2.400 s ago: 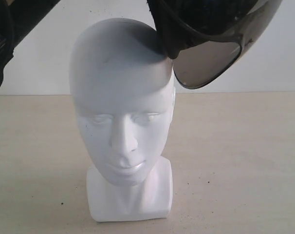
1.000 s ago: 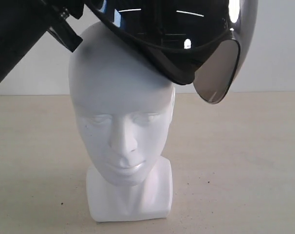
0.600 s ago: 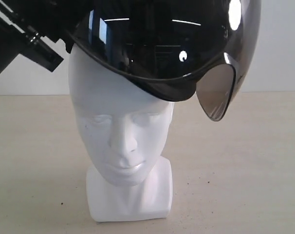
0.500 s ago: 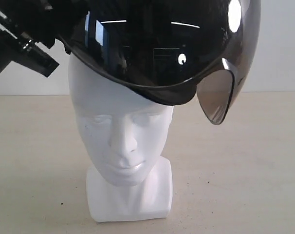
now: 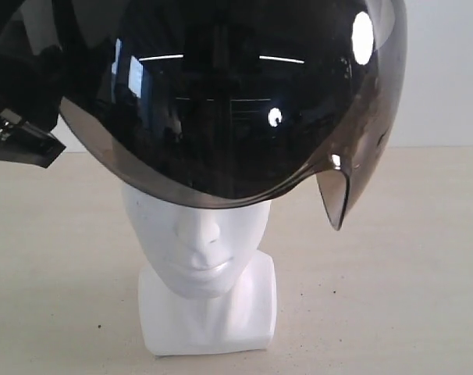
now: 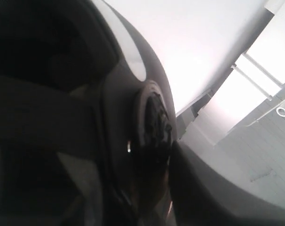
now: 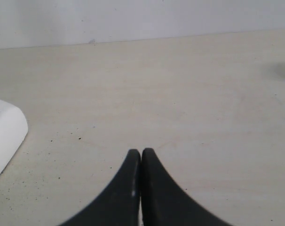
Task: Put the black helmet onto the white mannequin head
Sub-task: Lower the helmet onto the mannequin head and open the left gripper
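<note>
The black helmet [image 5: 221, 101] sits low on the white mannequin head [image 5: 205, 258]. Its smoky bubble visor [image 5: 244, 156] covers the forehead and eyes, so only nose, mouth, neck and base show. My left gripper [image 6: 133, 165] is at the helmet's left side, where its dark wrist [image 5: 18, 133] shows in the exterior view. The helmet's rim and pivot disc [image 6: 154, 127] lie between its jaws, with a thin sliver of light beside one finger [image 6: 203, 188]. My right gripper [image 7: 141, 151] is shut and empty, low over the table, away from the head.
The mannequin's white base [image 7: 3, 136] shows at the edge of the right wrist view. The beige tabletop [image 5: 392, 273] runs back to a white wall [image 5: 447, 78]. Small dark specks dot the table.
The helmet has come down from a tilt over the crown to sit over the forehead and eyes. My left arm has dropped with it.
</note>
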{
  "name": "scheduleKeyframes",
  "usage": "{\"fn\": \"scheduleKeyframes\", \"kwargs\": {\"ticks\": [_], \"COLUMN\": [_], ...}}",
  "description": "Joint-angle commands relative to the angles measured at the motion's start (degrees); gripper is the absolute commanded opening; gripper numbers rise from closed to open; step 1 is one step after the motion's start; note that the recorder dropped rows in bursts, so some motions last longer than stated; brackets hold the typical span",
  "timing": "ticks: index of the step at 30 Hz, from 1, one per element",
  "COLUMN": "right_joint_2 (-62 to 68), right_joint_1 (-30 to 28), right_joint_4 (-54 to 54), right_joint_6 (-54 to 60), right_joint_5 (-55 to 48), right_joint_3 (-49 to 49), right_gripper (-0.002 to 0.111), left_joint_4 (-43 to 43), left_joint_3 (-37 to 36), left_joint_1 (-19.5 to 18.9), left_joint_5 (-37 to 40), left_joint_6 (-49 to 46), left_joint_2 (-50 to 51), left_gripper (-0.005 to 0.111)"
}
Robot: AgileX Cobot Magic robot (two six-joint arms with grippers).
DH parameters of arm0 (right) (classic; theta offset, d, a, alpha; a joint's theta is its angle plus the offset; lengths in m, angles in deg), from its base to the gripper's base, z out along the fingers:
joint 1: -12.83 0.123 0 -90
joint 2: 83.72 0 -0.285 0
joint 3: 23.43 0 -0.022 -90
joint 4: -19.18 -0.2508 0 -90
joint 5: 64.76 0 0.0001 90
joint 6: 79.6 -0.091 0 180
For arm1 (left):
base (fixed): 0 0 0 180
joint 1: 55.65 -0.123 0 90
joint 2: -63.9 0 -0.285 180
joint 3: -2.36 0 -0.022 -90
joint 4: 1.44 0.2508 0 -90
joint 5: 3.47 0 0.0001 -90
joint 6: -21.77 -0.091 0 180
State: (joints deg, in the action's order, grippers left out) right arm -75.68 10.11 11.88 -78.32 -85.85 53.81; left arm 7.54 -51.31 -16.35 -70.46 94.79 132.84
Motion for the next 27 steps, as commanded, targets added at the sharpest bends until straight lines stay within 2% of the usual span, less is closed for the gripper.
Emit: {"fn": "scheduleKeyframes", "kwargs": {"ticks": [1,27], "right_joint_2": [-0.25,-0.25], "right_joint_1": [-0.10,-0.10], "right_joint_4": [0.35,0.35], "right_joint_6": [0.13,0.13], "right_joint_5": [0.69,0.69], "right_joint_3": [-0.03,-0.03], "right_gripper": [0.000,0.000], "left_joint_4": [-7.68,-18.94], "left_joint_3": [-1.68,-8.62], "left_joint_1": [-0.40,-0.40], "left_joint_5": [-2.97,-2.97], "left_joint_6": [-2.96,-5.58], "left_joint_2": [-2.52,-4.18], "left_gripper": [0.004,0.004]}}
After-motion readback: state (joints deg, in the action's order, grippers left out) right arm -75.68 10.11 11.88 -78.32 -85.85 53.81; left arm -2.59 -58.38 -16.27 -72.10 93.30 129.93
